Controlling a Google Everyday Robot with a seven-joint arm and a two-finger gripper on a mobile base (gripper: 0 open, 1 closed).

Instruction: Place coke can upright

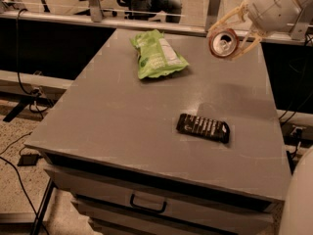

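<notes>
Jaws closed around a small red aluminium coke can [223, 43], pale fingers on both sides of it. The gripper [226, 39] is in the upper right of the frame, on a white rounded arm [276, 6] coming in from the top right corner. Can held in the air on its side, silver top with pull-tab facing the camera, clear of the grey flat worktop [107, 116]. Soft shadow on the worktop below it. Crumpled green chip bag [159, 55] lies upper centre, well left of the can. Flat black snack bar wrapper [203, 128] lies right of centre, apart from both. Drawer front with a dark handle [146, 204] at lower centre.
</notes>
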